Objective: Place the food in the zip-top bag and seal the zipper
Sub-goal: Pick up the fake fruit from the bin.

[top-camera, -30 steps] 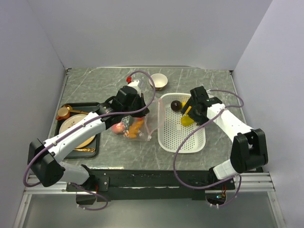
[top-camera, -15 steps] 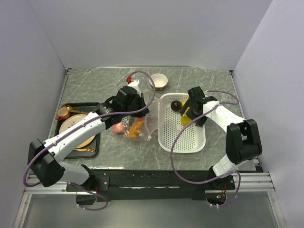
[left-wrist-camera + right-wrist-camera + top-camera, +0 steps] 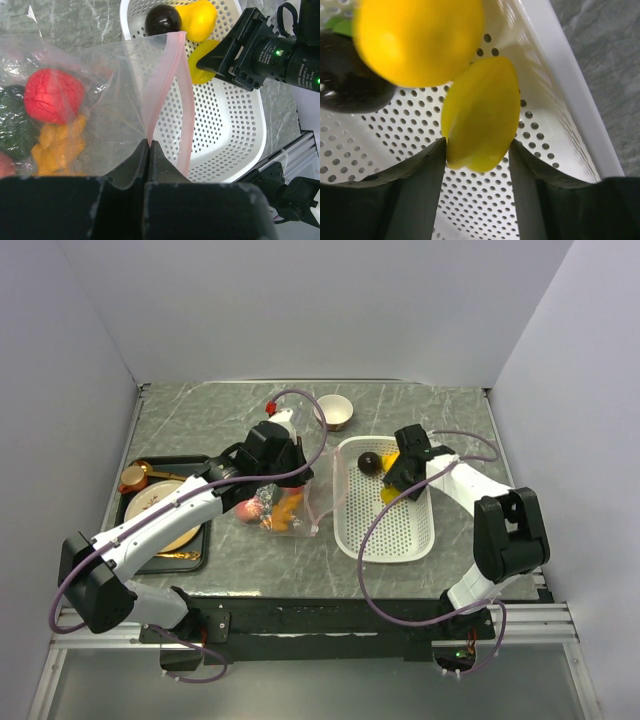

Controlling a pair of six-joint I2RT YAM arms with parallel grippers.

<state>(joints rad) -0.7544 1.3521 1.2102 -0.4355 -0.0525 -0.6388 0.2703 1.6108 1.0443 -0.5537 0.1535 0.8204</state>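
Between the dark tray (image 3: 185,462) and the white perforated basket (image 3: 395,530), we find the zip-top bag (image 3: 305,492) lying on the grey marbled table (image 3: 200,410). Part of the food is inside it: a red piece (image 3: 52,96), an orange piece (image 3: 59,145) and a dark green piece (image 3: 12,127) show through the crinkly plastic. The zipper (image 3: 165,80) is not sealed. Its two pale pink halves spread apart at the mouth, which faces the basket.

We see the left gripper (image 3: 149,145) with its fingers pressed together on the bag's edge, pinching just one of the two halves of the strip.

The rest of the food sits at the far end of the basket. A dark brown piece (image 3: 163,20) lies just beside a large yellow piece (image 3: 199,19), and a smaller yellow piece (image 3: 480,120) lies near the basket's right wall. The right gripper (image 3: 478,147) reaches down into the basket with one finger on each side of the smaller yellow piece, both meeting its flanks. We cannot tell whether the piece is clear of the perforated floor.

Further out, the tray carries a gold plate (image 3: 160,518) and a gold cup (image 3: 133,478), and the left arm crosses above it. A small cream and tan bowl (image 3: 335,412) stands at the far side of the table, beyond the bag and the basket.
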